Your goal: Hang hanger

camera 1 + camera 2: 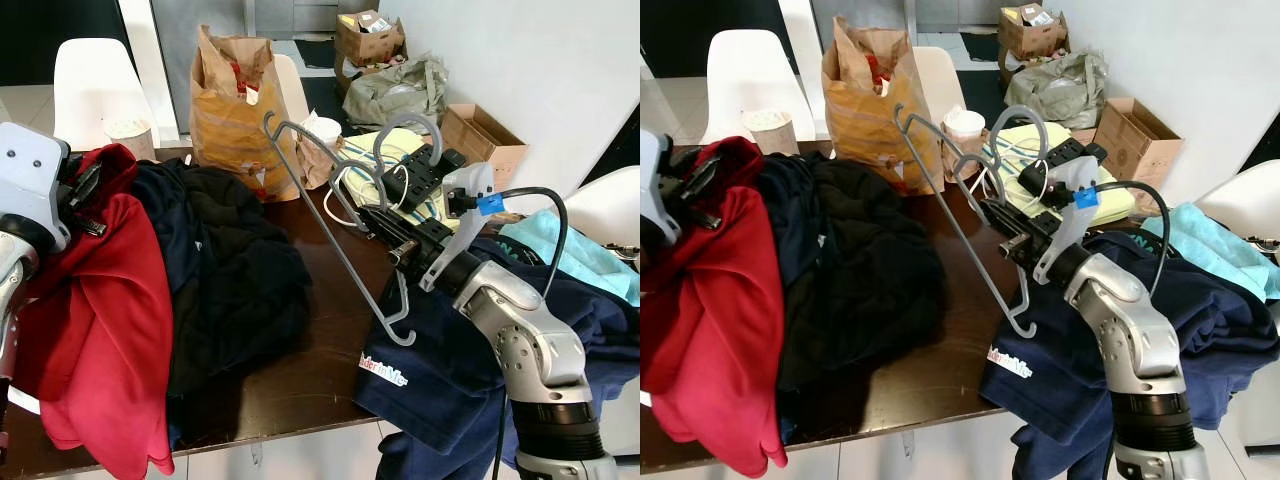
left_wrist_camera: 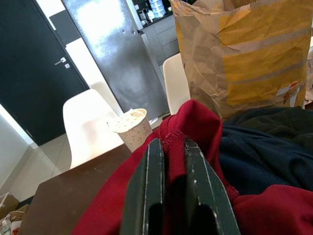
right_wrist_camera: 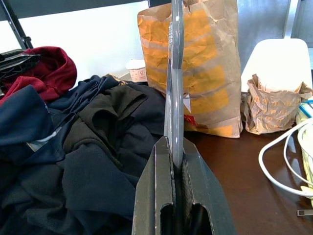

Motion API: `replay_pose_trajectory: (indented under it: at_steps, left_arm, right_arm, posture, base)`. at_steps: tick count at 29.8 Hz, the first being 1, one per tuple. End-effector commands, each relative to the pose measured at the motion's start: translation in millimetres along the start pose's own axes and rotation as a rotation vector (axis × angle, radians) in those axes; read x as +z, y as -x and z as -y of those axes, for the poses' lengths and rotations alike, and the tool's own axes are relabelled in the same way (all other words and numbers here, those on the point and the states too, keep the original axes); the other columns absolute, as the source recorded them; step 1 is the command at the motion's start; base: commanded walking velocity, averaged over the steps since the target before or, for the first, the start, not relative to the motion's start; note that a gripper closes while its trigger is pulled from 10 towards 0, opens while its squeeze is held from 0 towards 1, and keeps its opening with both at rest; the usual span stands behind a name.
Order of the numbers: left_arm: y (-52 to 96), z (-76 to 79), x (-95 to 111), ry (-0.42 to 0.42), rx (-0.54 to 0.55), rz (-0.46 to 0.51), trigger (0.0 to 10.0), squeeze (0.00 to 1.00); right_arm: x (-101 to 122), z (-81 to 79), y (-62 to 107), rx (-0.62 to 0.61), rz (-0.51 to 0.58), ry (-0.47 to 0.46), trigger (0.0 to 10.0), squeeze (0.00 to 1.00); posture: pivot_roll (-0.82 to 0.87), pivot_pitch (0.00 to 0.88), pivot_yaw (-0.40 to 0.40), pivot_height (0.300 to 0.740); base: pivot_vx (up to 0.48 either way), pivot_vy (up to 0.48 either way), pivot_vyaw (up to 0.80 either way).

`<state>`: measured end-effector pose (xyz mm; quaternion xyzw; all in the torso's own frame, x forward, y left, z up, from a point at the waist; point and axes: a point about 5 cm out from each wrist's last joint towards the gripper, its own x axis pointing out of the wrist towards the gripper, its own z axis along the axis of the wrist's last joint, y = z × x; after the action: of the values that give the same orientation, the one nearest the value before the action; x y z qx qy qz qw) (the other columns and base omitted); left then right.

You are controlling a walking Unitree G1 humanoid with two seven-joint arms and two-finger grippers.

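Over a dark table (image 1: 300, 385) heaped with clothes, the right gripper (image 1: 392, 232) pinches a grey hanger (image 1: 330, 235), the left gripper (image 2: 171, 169) pinches a red garment (image 1: 105, 330), and navy-shirt lettering (image 1: 382, 370) is partly cut off.

A dark brown counter (image 1: 300, 380) stands in the middle of a bright, evenly lit room. Behind it sit two white moulded chairs (image 1: 95, 85), one to the left and another (image 1: 290, 85) half hidden further along, and a third white chair (image 1: 615, 205) shows at the right edge. The right-hand wall (image 1: 530, 60) is plain white. At the back, a black door (image 2: 34, 73) with a metal handle sits beside a grey panel (image 2: 112, 54). The floor (image 1: 25, 100) is pale tile, and cardboard boxes (image 1: 485, 140) stand against the white wall.
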<state>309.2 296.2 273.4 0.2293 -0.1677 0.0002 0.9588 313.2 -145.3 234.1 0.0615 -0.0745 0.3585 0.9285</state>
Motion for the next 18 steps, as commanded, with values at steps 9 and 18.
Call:
replay_pose_trajectory:
  at_steps: [9, 18]
  left_arm:
    - [-4.3, -10.4, 24.4, 0.015, 0.049, 0.076, 0.8, 0.00]
    - [-8.4, -49.1, 140.2, 0.109, 0.106, 0.432, 2.6, 0.00]
  right_arm:
    - [-1.1, -2.9, -4.9, 0.014, 0.010, -0.009, 10.0, 0.00]
    - [-2.4, -6.7, -20.2, 0.055, 0.041, -0.020, 10.0, 0.00]
  posture:
    - [-0.07, 0.081, -0.045, 0.740]
    - [-0.01, 0.025, -0.045, 0.740]
  base:
    - [0.000, 0.000, 0.00]
    - [0.000, 0.000, 0.00]
